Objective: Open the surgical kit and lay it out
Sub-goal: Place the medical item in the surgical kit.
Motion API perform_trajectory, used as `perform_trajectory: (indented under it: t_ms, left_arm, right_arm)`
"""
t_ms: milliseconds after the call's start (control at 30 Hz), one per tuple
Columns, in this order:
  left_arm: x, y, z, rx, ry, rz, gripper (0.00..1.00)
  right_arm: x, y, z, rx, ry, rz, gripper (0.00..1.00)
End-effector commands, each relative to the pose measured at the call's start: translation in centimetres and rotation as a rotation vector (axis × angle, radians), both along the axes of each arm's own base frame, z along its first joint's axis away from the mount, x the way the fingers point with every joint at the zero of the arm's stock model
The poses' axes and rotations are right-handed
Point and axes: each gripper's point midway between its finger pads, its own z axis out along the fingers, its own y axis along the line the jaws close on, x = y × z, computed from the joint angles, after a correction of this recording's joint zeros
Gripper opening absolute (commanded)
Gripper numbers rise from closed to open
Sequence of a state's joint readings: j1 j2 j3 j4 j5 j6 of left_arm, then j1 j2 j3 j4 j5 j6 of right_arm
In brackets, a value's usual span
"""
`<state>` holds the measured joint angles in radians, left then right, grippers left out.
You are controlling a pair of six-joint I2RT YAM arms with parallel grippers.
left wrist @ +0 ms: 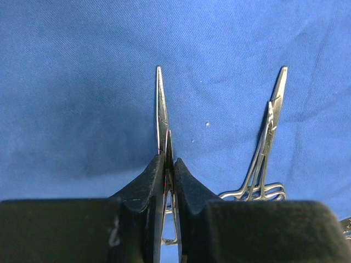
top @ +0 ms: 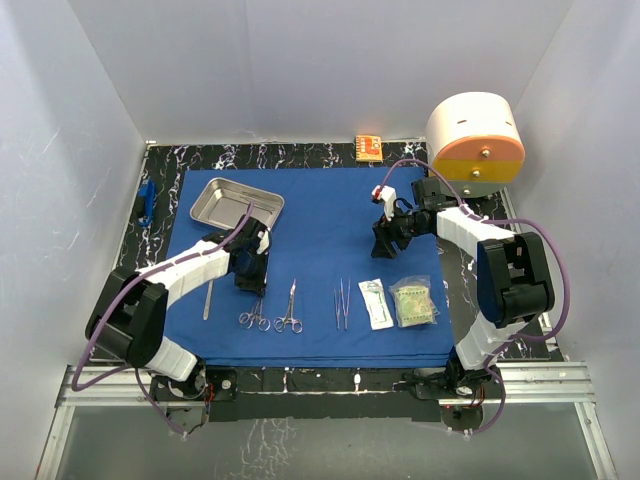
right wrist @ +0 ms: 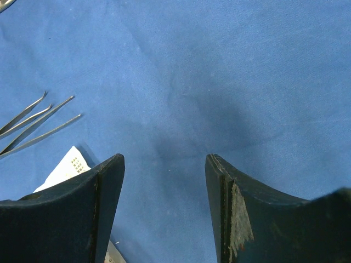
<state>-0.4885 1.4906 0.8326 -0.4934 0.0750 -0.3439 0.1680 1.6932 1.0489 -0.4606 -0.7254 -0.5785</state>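
Blue drape (top: 330, 200) lies spread flat, tray (top: 236, 202) at its far-left corner, middle bare. Left wrist: left end effector (left wrist: 169, 161) pinches forceps (left wrist: 160, 109), handles mostly hidden. Right wrist: right end effector (right wrist: 164, 159) spread above bare cloth; tweezers (right wrist: 34, 125) cut off at the left edge, packet (right wrist: 68, 164) half hidden.

No readable text, print on white packet (right wrist: 66, 167) too small
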Motion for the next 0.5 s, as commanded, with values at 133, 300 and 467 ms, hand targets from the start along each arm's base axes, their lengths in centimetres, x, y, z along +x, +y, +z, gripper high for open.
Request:
perform_trajectory:
  t_ms: [133, 300, 467]
  left_arm:
    - [0.48, -0.21, 0.32, 0.007, 0.007, 0.036, 0.01]
    - [0.42, -0.13, 0.35, 0.009, 0.006, 0.04, 0.03]
    - [0.27, -0.11, 0.26, 0.007, 0.008, 0.04, 0.06]
  right_arm:
    - [0.97, 0.26, 0.97, 0.016, -0.044, 0.015, 0.58]
    - [0.97, 0.23, 0.91, 0.015, -0.042, 0.013, 0.58]
    - [0.96, 0.27, 0.85, 0.015, -0.038, 0.015, 0.58]
